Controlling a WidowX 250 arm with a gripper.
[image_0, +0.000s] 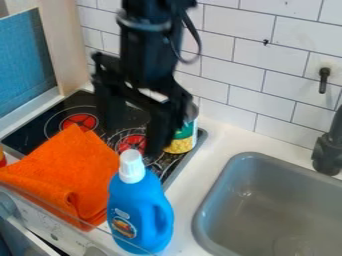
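Note:
The black gripper (137, 122) hangs above the stove top, pointing down, with its two fingers apart and nothing visible between them. Behind its right finger stands a can (182, 140) with a green and yellow label, partly hidden by the finger. Below and in front of the gripper, a blue bottle (140, 215) with a white cap stands upright near the counter's front edge. An orange cloth (70, 175) lies crumpled over the stove's left front part and its front edge.
The black stove top (57, 122) has red burner marks. A grey sink (224, 185) is set into the white counter (230, 135) at the right, with a dark faucet (327, 152) beside it. White tiles line the back, and a red object (2, 159) shows at the left edge.

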